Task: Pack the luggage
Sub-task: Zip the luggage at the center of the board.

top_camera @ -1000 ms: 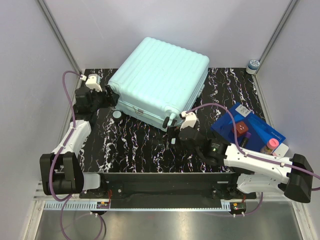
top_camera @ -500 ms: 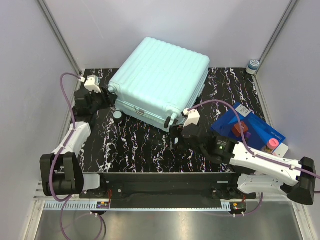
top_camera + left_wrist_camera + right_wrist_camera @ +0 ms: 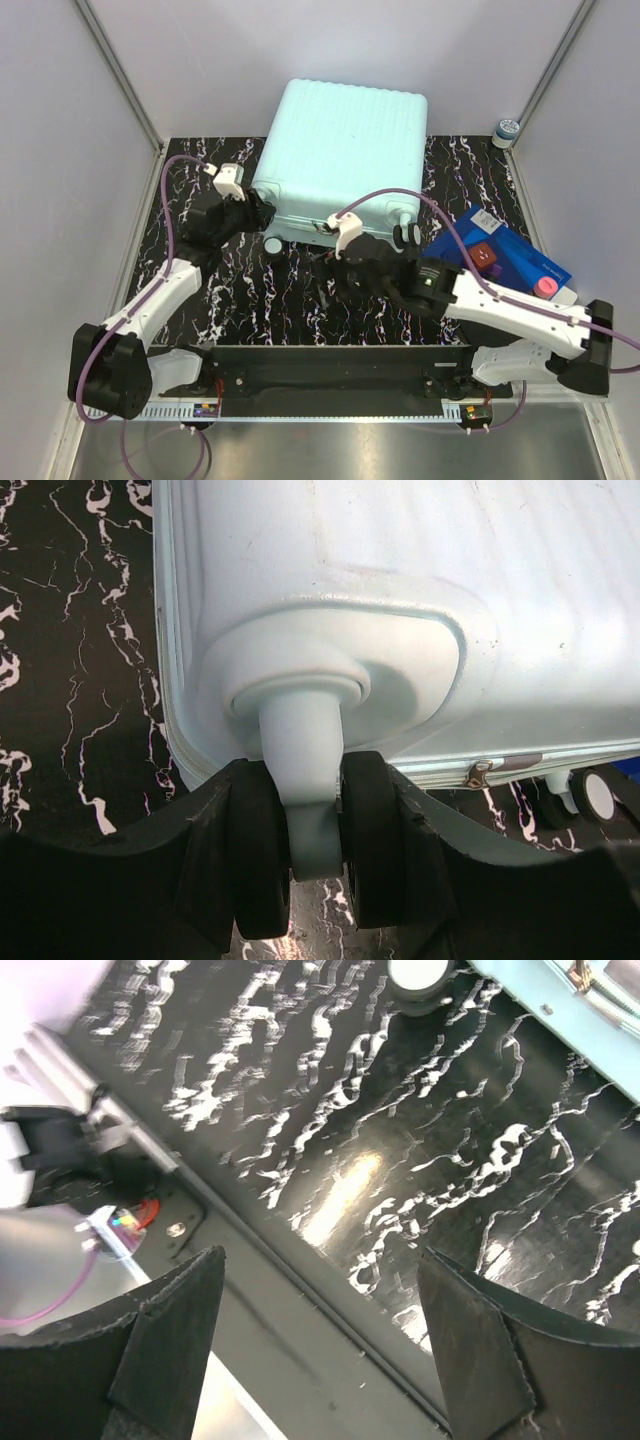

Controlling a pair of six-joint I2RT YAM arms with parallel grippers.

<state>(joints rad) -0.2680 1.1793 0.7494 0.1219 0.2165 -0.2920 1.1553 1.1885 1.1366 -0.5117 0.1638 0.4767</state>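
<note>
A mint-green hard-shell suitcase (image 3: 340, 160) lies flat and closed on a black, white-veined counter (image 3: 270, 300). It sits at the middle of the far edge. Its top shell is ribbed with rounded corners. The side with the wheels faces the near edge, with one wheel pair (image 3: 408, 235) near the right end. A grey zip line and a small metal zip pull (image 3: 480, 772) run along the seam.

The left gripper (image 3: 255, 210) is at the suitcase's near-left corner. In the left wrist view its dark fingers (image 3: 150, 880) are pressed against the outer faces of a twin black wheel (image 3: 375, 850) and clamp it. The right gripper (image 3: 335, 280) hovers over bare counter just in front of the suitcase. Its fingers are spread wide with nothing between them.

Bare counter shows in a wide band between the suitcase and the near edge, and in a strip along the left edge. A flat blue box (image 3: 500, 255) holding small items lies by the right edge. A small round tin (image 3: 507, 129) stands at the far-right corner.

A second ago the suitcase lay skewed, one corner pointing toward the near edge. It now sits square to the counter, and the left gripper has come in from the left edge with it.
</note>
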